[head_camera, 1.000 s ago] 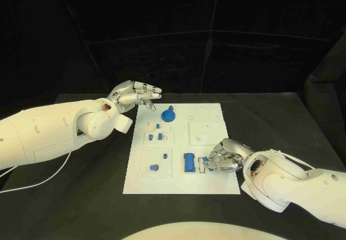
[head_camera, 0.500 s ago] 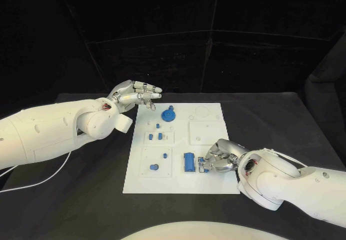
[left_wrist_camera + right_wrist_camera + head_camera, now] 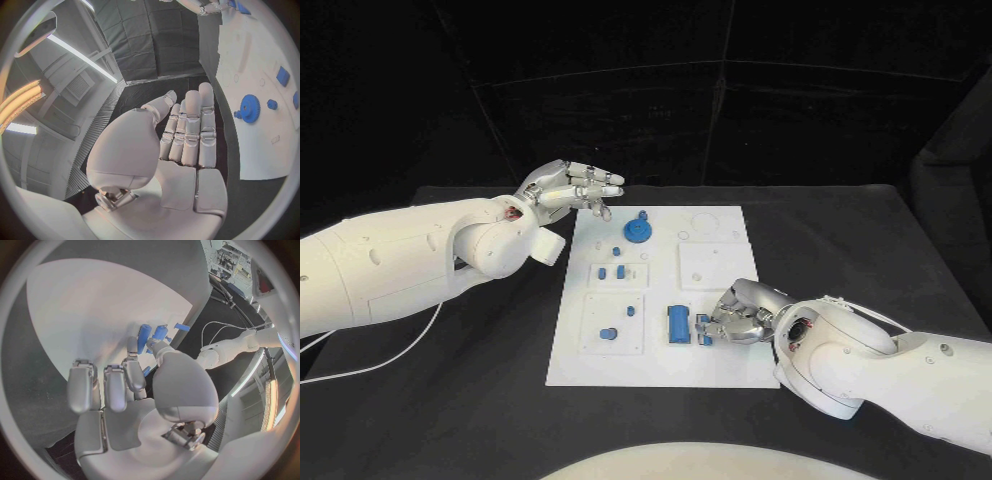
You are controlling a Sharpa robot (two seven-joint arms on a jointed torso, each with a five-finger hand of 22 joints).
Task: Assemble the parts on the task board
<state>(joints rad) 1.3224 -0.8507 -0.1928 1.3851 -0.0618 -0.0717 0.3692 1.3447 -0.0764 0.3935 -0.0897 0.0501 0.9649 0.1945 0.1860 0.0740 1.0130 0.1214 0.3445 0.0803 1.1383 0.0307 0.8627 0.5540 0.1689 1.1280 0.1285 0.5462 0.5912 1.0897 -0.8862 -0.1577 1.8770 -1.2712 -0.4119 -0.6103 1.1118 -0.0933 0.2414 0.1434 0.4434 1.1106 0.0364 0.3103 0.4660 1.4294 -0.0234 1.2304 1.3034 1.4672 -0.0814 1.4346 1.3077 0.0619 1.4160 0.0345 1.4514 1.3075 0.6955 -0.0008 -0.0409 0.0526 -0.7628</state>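
- Nearest me, my right hand [image 3: 741, 317] sits low and right of centre in the head view, over the board's [image 3: 733, 372] lower right part. Its fingers are curled in, the tips down by a small blue piece [image 3: 707, 331]; I cannot tell whether they actually grip it.
- In the right wrist view that hand [image 3: 134, 390] has its thumb and one finger reaching to blue parts [image 3: 152, 333] on the board [image 3: 81, 305], the other fingers bent short of them.
- Just left of the right hand a long blue block [image 3: 678, 324] lies on the board's lower middle.
- Lower left on the board I see a small blue part [image 3: 607, 334], with a tiny one [image 3: 630, 311] a little above it.
- At the board's middle left, two or three small blue pegs [image 3: 610, 271] stand close together.
- Farther up, a blue gear [image 3: 636, 232] rests near the board's top edge; it also appears in the left wrist view [image 3: 250, 108], at right of centre.
- Farthest, my left hand [image 3: 574, 189] hovers upper left of centre, off the board's top left corner, above the black table [image 3: 473, 380]. It holds nothing; in the left wrist view the hand [image 3: 181, 145] has its fingers straight and side by side, thumb apart.
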